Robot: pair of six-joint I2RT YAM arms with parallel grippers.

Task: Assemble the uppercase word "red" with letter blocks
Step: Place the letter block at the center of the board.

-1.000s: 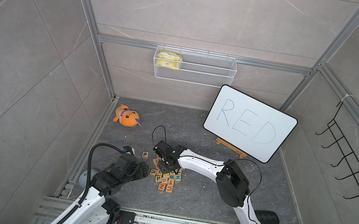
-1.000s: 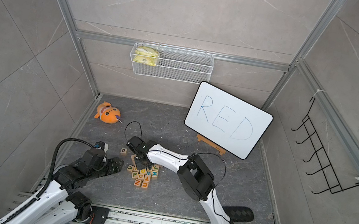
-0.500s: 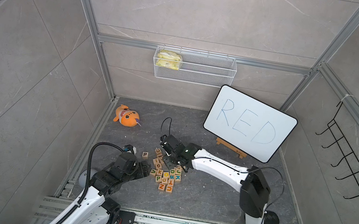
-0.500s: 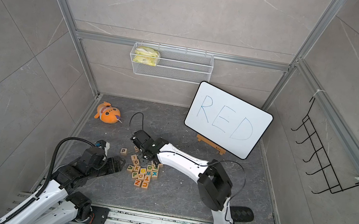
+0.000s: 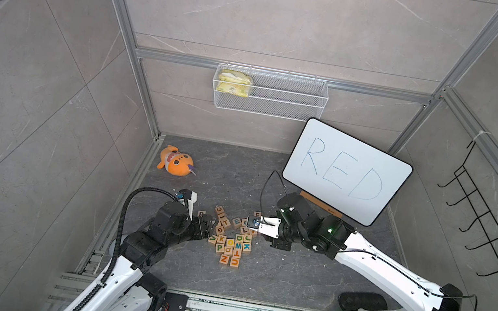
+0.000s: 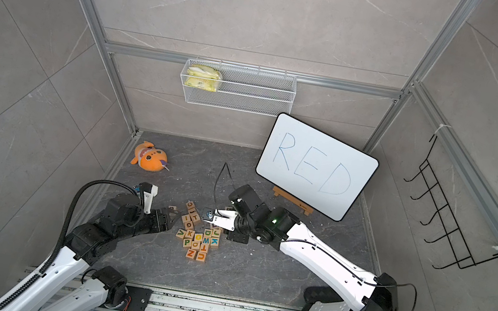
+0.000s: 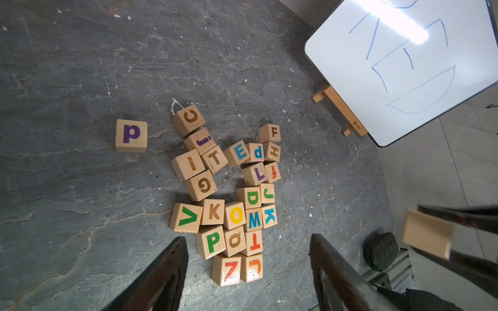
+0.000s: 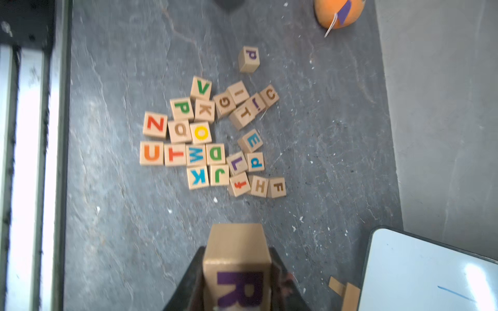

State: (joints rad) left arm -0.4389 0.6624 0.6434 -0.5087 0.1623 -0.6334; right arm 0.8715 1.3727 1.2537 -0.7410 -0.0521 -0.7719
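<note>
Letter blocks (image 5: 231, 240) of pale wood lie bunched on the dark grey worktop (image 5: 288, 279), between the two arms. The right end effector (image 5: 259, 226) is clamped on the R block (image 8: 237, 265). The right wrist view shows a purple capital R on the face turned toward the camera, with a dark finger pressed on each side of the cube. In both top views this block hangs over the side of the bunch that faces the whiteboard (image 5: 345, 172), clear of the worktop. The left wrist view catches the same cube from a blank side.

The left end effector (image 5: 207, 225) has its jaws spread with nothing between them. It is held off beyond the opposite edge of the bunch, clear of the G and V cubes.

The E block (image 7: 239, 153), its letter blue-green, lies in the bunch touching a lowercase d cube (image 7: 258, 152), with a gap between it and the T cube. The D block (image 7: 252, 197), its letter green, lies flat with the J and W cubes against its sides. A lone p cube (image 7: 131, 135), its lowercase letter purple, stands apart from the rest.

The whiteboard leans on a small wooden easel (image 5: 321, 206) and bears RED in blue handwriting. An orange plush toy (image 5: 175, 164) lies near the back left corner. A white wire basket (image 5: 271, 95) on the rear wall holds a yellow packet (image 5: 234, 82).
</note>
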